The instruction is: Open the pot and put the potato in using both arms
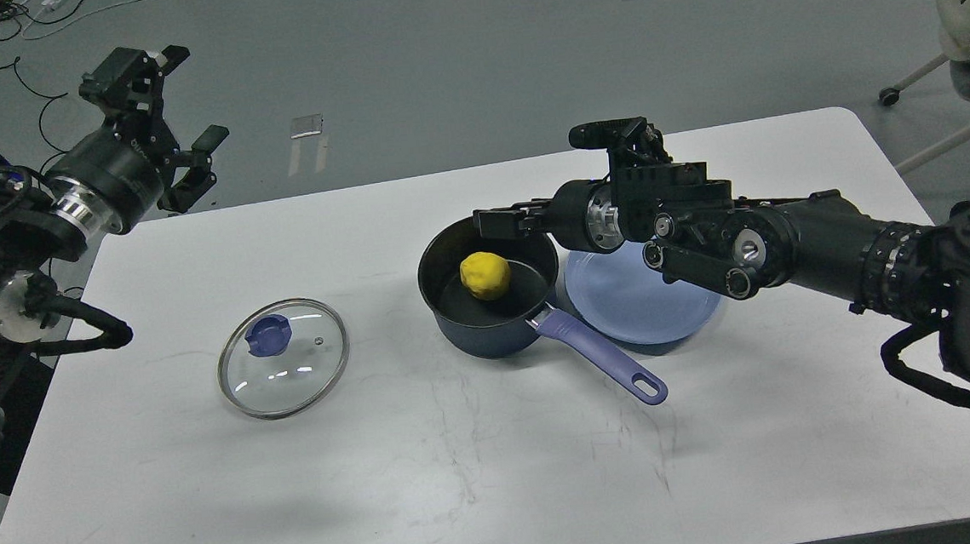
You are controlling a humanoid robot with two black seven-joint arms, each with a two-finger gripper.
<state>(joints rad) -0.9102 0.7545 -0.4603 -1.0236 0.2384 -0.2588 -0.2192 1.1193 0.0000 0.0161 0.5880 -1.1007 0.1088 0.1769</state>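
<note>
Right arm reaches in level over the plate [624,313]; right gripper [546,174] spread wide, empty, at the pot [486,293] rim. Potato [485,274] inside the pot, just below that gripper. Lid [283,357] on the bench [431,472] left of the pot. Left gripper [170,106] raised far left of the pot, fingers apart, empty.

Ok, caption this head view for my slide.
Potato sits in the open pot, lid lying on the table, right gripper open above the rim.
</note>
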